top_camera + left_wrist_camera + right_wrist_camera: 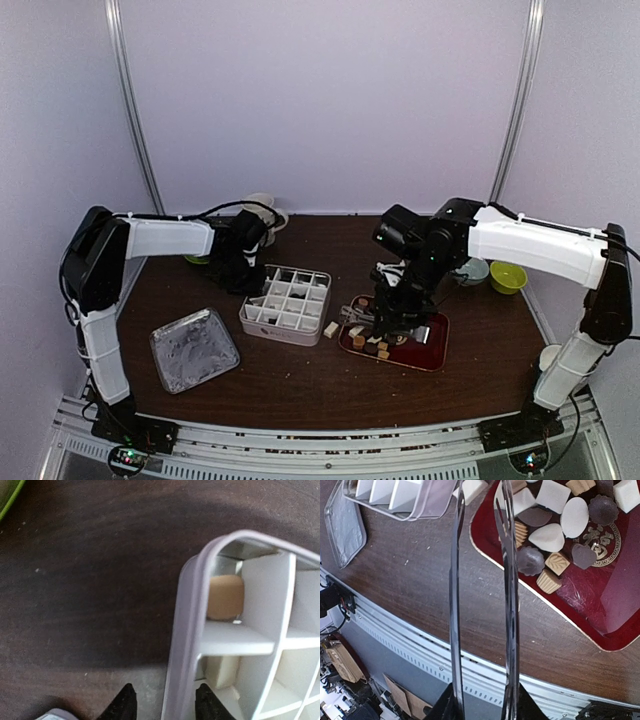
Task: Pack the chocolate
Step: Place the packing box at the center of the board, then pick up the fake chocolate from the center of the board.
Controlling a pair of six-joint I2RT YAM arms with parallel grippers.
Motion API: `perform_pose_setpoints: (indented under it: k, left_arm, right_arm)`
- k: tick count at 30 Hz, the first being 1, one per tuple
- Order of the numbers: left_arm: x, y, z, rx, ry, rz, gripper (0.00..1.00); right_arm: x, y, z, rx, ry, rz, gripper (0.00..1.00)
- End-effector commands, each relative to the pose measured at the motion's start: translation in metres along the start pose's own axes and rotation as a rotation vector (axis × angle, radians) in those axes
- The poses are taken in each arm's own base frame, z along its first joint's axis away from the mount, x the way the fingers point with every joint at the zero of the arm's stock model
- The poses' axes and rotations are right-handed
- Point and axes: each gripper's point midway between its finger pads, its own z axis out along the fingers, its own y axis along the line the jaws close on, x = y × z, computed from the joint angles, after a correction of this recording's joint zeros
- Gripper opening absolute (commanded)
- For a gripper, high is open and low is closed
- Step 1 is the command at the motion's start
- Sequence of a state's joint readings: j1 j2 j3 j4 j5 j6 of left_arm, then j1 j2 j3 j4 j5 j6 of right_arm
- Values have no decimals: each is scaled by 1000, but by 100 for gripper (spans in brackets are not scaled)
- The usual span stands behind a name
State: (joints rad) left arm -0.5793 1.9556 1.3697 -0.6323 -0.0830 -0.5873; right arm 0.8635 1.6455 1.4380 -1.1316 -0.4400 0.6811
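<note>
The chocolate point(550, 537) lies as several white, tan and dark pieces on a red tray point(600, 610). One cream cube point(330, 329) sits on the table between that tray and the white divided box point(287, 305). My right gripper point(482, 705) is part open around long metal tongs point(455, 605). Their arms stand apart and their tips reach the tray's left edge by the cream cube point(470, 487). My left gripper point(167, 700) is open, its fingers straddling the box rim point(187, 630) at the far left corner. A tan piece point(225, 597) and a cream piece point(221, 671) sit in the cells there.
A crumpled foil lid point(193, 348) lies front left of the box. A green bowl point(508, 277) and a grey-blue bowl point(474, 270) stand at the right behind my right arm. A white mug sits near the back wall. The near table edge runs just below the tray.
</note>
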Motion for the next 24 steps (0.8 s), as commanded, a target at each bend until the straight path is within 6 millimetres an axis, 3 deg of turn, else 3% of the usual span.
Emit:
perform_pose_setpoints:
  k: [1,3,7,8,10,15,19,24]
  left_arm:
    - [-10,8,-36,35,-158,-41,46]
    - [-18,13,-60,39,-247,-16,49]
    - [-26,28,-119,77,-423,-3,78]
    - [-26,36,-130,78,-446,-10,79]
    - [-20,52,-147,58,-499,-10,97]
    - [-10,101,-171,-37,-616,-10,98]
    - [-7,132,-179,-151,-667,-54,98]
    - [-1,176,-183,-307,-746,-130,98]
  right_arm:
    - [-21,-1,13,-3,-128,-38,34]
    - [-28,2,20,5,-160,-58,34]
    - [-39,7,24,42,-198,-53,33]
    - [-40,8,25,44,-203,-43,34]
    - [-40,10,26,29,-216,-21,35]
    - [-37,12,35,20,-202,20,36]
    - [-35,25,35,1,-197,35,39]
    - [-28,21,45,34,-172,80,40]
